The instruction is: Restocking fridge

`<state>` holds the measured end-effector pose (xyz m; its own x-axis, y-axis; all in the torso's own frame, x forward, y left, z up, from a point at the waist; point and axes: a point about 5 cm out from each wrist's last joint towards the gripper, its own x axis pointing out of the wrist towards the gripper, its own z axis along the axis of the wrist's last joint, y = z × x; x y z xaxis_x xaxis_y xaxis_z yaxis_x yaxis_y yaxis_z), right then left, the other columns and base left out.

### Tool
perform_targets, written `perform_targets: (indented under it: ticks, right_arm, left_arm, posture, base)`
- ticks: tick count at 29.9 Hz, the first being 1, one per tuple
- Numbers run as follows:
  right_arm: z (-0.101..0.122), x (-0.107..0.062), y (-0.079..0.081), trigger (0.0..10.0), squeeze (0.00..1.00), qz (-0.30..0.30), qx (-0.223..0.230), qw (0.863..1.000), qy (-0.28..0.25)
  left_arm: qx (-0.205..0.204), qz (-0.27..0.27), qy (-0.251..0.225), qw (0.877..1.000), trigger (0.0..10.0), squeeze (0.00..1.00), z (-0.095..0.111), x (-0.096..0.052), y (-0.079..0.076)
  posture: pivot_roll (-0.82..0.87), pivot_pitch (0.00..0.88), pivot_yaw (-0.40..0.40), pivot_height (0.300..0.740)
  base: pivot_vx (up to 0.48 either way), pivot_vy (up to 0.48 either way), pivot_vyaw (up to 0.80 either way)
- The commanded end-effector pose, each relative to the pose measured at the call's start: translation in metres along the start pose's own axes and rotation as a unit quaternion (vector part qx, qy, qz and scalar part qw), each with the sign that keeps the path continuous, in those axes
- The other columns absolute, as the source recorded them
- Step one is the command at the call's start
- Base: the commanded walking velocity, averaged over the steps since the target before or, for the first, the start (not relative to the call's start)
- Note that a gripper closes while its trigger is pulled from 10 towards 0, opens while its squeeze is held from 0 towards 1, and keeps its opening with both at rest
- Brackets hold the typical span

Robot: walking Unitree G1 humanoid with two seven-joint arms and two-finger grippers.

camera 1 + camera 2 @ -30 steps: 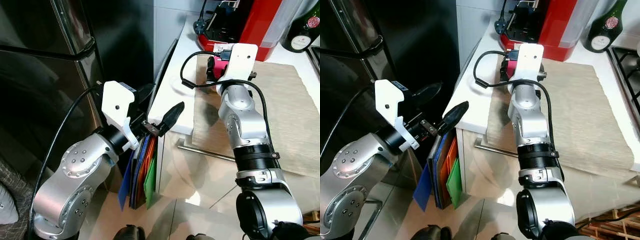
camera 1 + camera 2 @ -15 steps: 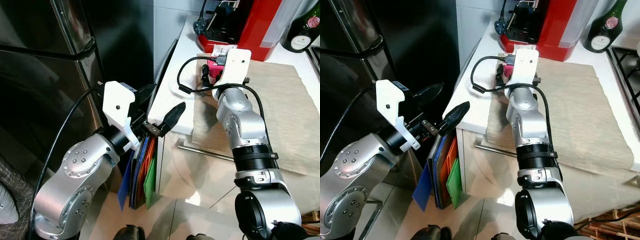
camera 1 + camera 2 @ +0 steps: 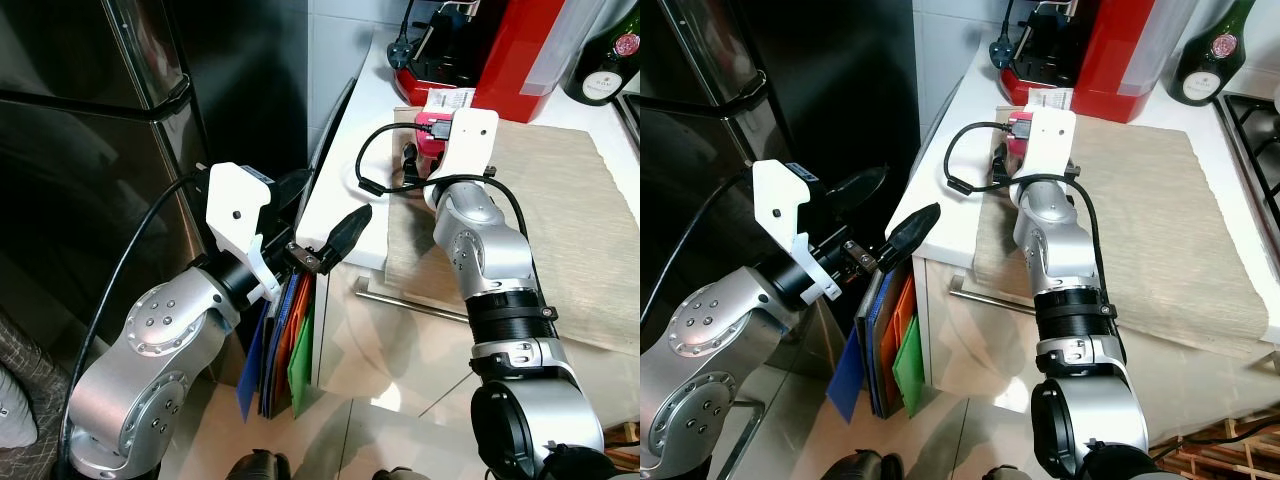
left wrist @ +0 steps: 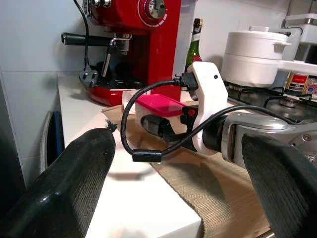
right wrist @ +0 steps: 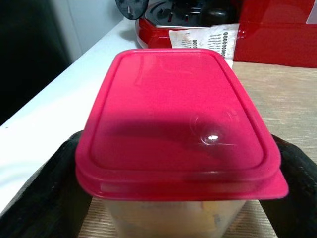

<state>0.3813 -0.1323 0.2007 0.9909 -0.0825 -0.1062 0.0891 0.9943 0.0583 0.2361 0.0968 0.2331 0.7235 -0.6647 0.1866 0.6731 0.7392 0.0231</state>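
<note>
Two black jaws of the right gripper straddle a pink-lidded container on the counter, ready to grip and lift it toward the closed fridge at left, while the left gripper waits open.

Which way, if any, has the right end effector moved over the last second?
Yes. The right end effector has moved down, fingers now around the pink-lidded container.

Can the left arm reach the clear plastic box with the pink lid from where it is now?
Probably not easily: the left pincer hangs open off the counter's edge, and the right pincer already straddles the clear plastic box with the pink lid.
</note>
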Motion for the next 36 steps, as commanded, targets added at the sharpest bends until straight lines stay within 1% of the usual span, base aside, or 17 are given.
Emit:
perform_targets:
  ticks: [1, 8, 13, 15, 16, 18, 21, 25, 27, 28, 29, 30, 32, 33, 35, 36]
  right_arm:
    - [-0.01, 0.0, -0.002, 0.0, 0.0, 0.001, 0.011, 1.0, 0.02]
    - [-0.011, 0.001, -0.003, 0.0, 0.0, -0.002, 0.012, 1.0, 0.016]
    - [-0.015, 0.004, -0.007, 0.0, 0.0, -0.01, -0.004, 1.0, 0.018]
    - [-0.016, 0.004, -0.008, 0.0, 0.0, -0.01, -0.006, 1.0, 0.014]
    - [-0.016, 0.004, -0.008, 0.0, 0.0, -0.01, -0.006, 1.0, 0.014]
    - [-0.015, 0.005, -0.011, 0.0, 0.0, -0.017, -0.009, 1.0, 0.005]
    - [-0.021, 0.01, -0.017, 0.0, 0.0, -0.028, -0.012, 0.999, 0.012]
    - [-0.018, 0.011, -0.017, 0.0, 0.0, -0.028, -0.005, 1.0, -0.001]
    - [0.008, 0.011, -0.017, 0.0, 0.0, -0.027, -0.003, 0.997, -0.067]
    - [0.029, 0.009, -0.02, 0.0, 0.0, -0.029, -0.01, 0.992, -0.12]
    - [0.029, 0.009, -0.02, 0.0, 0.0, -0.029, -0.01, 0.992, -0.12]
    - [0.044, 0.005, -0.023, 0.0, 0.0, -0.033, -0.022, 0.986, -0.165]
    - [0.059, -0.001, -0.027, 0.0, 0.0, -0.038, -0.036, 0.975, -0.215]
    - [0.064, -0.004, -0.029, 0.0, 0.0, -0.04, -0.041, 0.971, -0.234]
    - [0.077, -0.016, -0.034, 0.0, 0.0, -0.047, -0.057, 0.955, -0.288]
    - [0.08, -0.021, -0.036, 0.0, 0.0, -0.05, -0.062, 0.949, -0.305]
  left_arm:
    - [0.001, -0.002, 0.003, 1.0, 10.0, 0.0, -0.001, 0.001, -0.001]
    - [0.003, -0.002, 0.002, 1.0, 10.0, 0.0, -0.001, 0.004, 0.001]
    - [0.005, -0.001, 0.004, 1.0, 10.0, 0.0, -0.005, 0.008, 0.004]
    - [0.009, -0.005, -0.001, 1.0, 10.0, 0.0, -0.004, 0.011, 0.006]
    - [0.009, -0.005, -0.001, 1.0, 10.0, 0.0, -0.004, 0.011, 0.006]
    - [0.008, -0.01, -0.011, 1.0, 10.0, 0.0, -0.004, 0.019, 0.01]
    - [0.007, -0.026, -0.015, 1.0, 10.0, 0.0, -0.006, 0.029, 0.01]
    - [0.009, -0.032, -0.016, 0.999, 10.0, 0.0, -0.007, 0.032, 0.008]
    - [0.011, -0.023, -0.02, 0.999, 10.0, 0.0, -0.009, 0.034, 0.011]
    - [0.016, -0.005, -0.021, 1.0, 10.0, 0.0, -0.01, 0.037, 0.015]
    - [0.016, -0.005, -0.021, 1.0, 10.0, 0.0, -0.01, 0.037, 0.015]
    - [0.024, 0.026, -0.016, 0.999, 10.0, 0.0, -0.014, 0.04, 0.023]
    - [0.029, 0.066, -0.007, 0.997, 10.0, 0.0, -0.018, 0.042, 0.033]
    - [0.029, 0.081, -0.004, 0.996, 10.0, 0.0, -0.02, 0.042, 0.037]
    - [0.024, 0.128, 0.001, 0.991, 10.0, 0.0, -0.026, 0.04, 0.048]
    - [0.023, 0.143, 0.001, 0.989, 10.0, 0.0, -0.027, 0.039, 0.052]
  posture:
    - [0.11, 0.095, 0.003, 0.74]
    - [0.1, 0.085, 0.002, 0.74]
    - [0.09, 0.068, 0.004, 0.74]
    - [0.06, 0.034, 0.015, 0.74]
    - [0.06, 0.034, 0.015, 0.74]
    - [0.02, 0.004, 0.033, 0.74]
    - [0.01, 0.0, 0.037, 0.74]
    - [0.01, 0.0, 0.036, 0.74]
    - [0.0, 0.0, 0.034, 0.74]
    - [-0.01, 0.0, 0.032, 0.74]
    - [-0.01, 0.0, 0.032, 0.74]
    - [-0.01, 0.0, 0.032, 0.74]
    - [-0.02, 0.0, 0.033, 0.74]
    - [-0.02, 0.0, 0.033, 0.74]
    - [-0.03, 0.0, 0.037, 0.74]
    - [-0.03, 0.0, 0.037, 0.74]
  base:
    - [0.0, 0.0, 0.0]
    - [0.0, 0.0, 0.0]
    - [0.0, 0.0, 0.0]
    - [0.0, 0.0, 0.0]
    - [0.0, 0.0, 0.0]
    - [0.0, 0.0, 0.0]
    - [0.0, 0.0, 0.0]
    - [0.0, 0.0, 0.0]
    - [0.0, 0.0, 0.0]
    - [0.0, 0.0, 0.0]
    - [0.0, 0.0, 0.0]
    - [0.0, 0.0, 0.0]
    - [0.0, 0.0, 0.0]
    - [0.0, 0.0, 0.0]
    - [0.0, 0.0, 0.0]
    - [0.0, 0.0, 0.0]
